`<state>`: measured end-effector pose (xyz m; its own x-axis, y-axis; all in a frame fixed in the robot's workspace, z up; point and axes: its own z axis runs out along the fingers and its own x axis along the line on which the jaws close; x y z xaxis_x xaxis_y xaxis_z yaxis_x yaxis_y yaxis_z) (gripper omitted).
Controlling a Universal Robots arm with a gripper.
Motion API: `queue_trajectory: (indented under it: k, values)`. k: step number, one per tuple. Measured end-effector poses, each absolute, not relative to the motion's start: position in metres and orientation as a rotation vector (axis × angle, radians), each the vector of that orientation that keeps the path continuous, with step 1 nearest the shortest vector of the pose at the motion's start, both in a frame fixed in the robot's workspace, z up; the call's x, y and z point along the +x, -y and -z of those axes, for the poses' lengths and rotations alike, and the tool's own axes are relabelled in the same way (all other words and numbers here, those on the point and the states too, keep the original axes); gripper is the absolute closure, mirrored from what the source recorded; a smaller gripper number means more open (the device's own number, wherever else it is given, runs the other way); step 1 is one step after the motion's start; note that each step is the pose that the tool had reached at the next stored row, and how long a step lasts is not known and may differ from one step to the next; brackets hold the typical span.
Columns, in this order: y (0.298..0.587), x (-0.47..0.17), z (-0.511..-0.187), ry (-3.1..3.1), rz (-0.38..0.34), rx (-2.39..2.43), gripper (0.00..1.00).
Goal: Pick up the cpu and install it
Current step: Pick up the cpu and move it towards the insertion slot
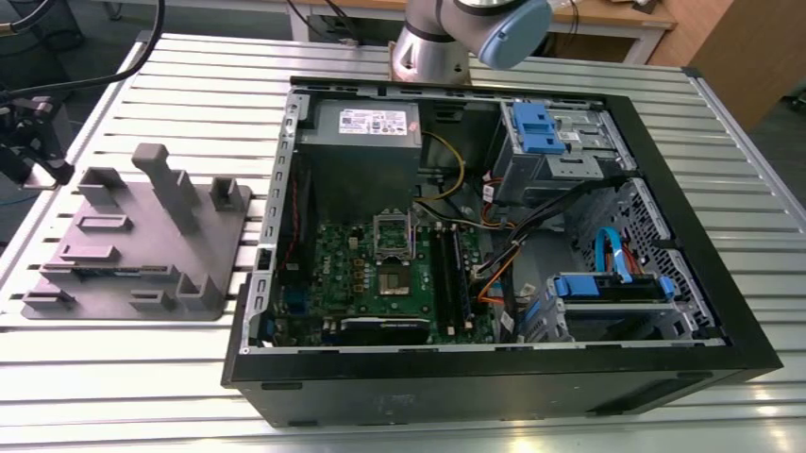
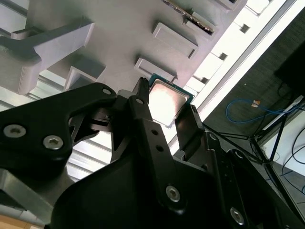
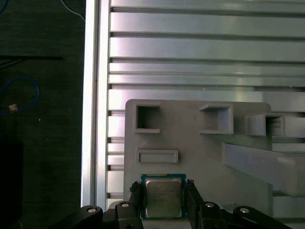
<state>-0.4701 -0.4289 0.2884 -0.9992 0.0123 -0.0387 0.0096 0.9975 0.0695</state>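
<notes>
In both wrist views the gripper [image 3: 162, 187] hides parts of the chip [image 3: 163, 198] along its edges from me, and the chip hangs clear of the grey tray [image 3: 200, 157]. In the exterior view the arm [image 1: 460, 38] runs off the top edge.

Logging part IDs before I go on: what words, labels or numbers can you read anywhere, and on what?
No text can be read.
White label on the power supply: print too small to read.
Small sticker on the drive cage: too small to read.
Top of the chip, held in the tool: faint marks, not legible.
</notes>
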Motion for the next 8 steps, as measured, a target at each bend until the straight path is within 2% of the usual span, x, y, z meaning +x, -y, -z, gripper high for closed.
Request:
queue_trajectory:
  k: [8]
  values:
    - [0.4289, -0.4702, -0.2884, -3.100, -0.121, 0.017, 0.53]
